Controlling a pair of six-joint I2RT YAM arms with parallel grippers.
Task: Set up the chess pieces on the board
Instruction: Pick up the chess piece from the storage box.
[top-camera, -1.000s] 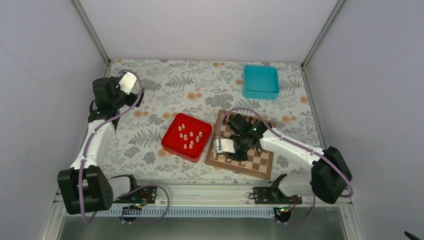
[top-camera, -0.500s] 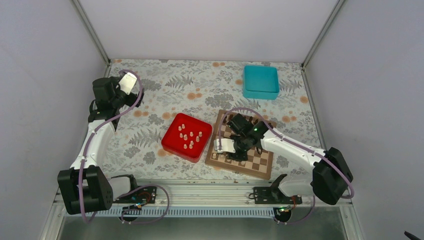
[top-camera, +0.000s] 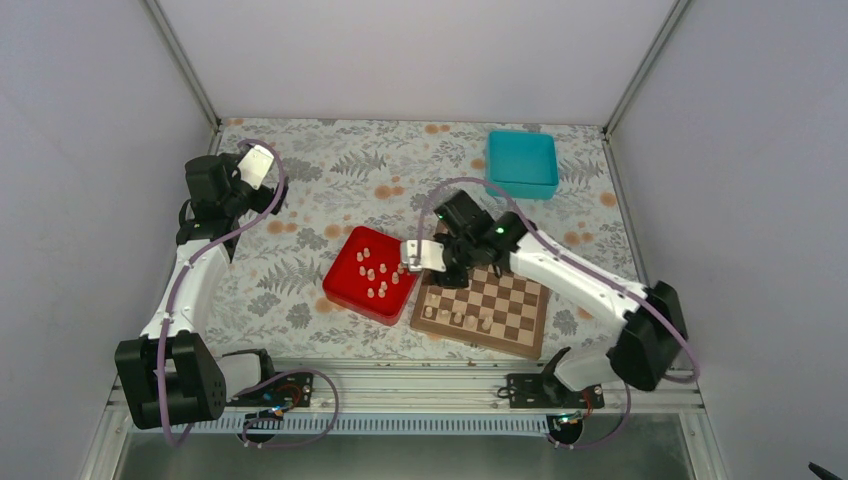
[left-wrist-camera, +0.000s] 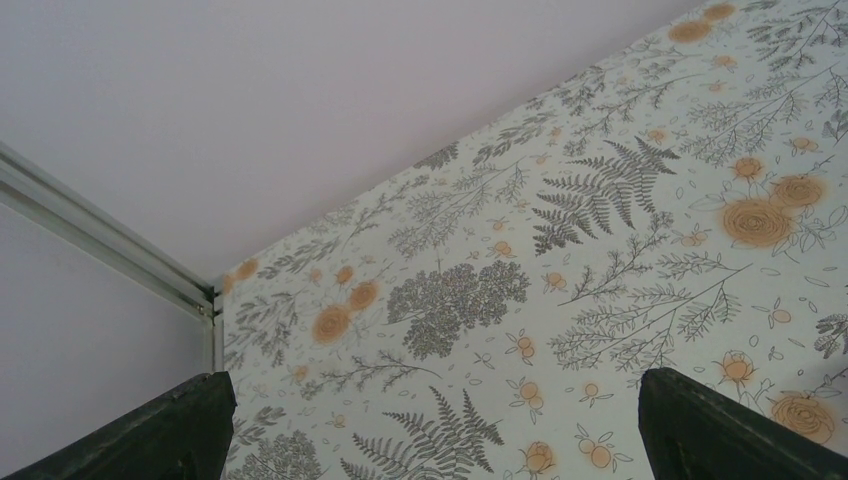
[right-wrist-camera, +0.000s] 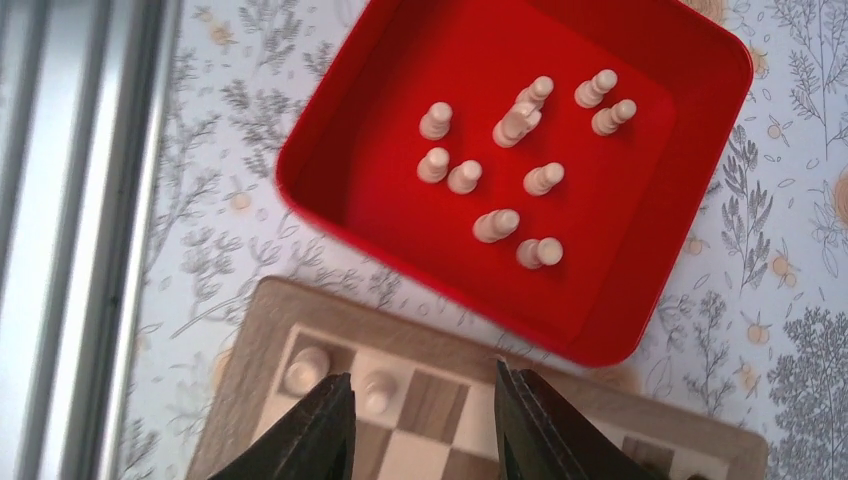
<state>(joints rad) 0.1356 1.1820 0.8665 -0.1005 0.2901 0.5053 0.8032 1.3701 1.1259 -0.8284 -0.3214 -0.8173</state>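
Note:
Several pale chess pieces (top-camera: 378, 272) lie in the red tray (top-camera: 350, 298); the right wrist view shows these chess pieces (right-wrist-camera: 500, 160) scattered on the red tray's floor (right-wrist-camera: 640, 300). More cream pieces (top-camera: 458, 319) stand in the near row of the board (top-camera: 515, 300). My right gripper (top-camera: 440, 268) hovers over the board's left edge next to the tray. In its own view the right gripper (right-wrist-camera: 425, 420) is open with nothing between its fingers, above two board pieces (right-wrist-camera: 376, 388) and the board's border (right-wrist-camera: 330, 315). My left gripper (top-camera: 262, 175) stays far left; the left gripper (left-wrist-camera: 430, 440) is wide open over bare cloth.
A teal box (top-camera: 522, 163) sits at the back right. The floral tablecloth (top-camera: 330, 180) covers the table, white walls close in the back and both sides, and a metal rail (top-camera: 400, 385) runs along the near edge.
My right gripper opened, rose off the board's near-left squares and swung back-left toward the tray, leaving the row of pieces uncovered. The left arm stayed still.

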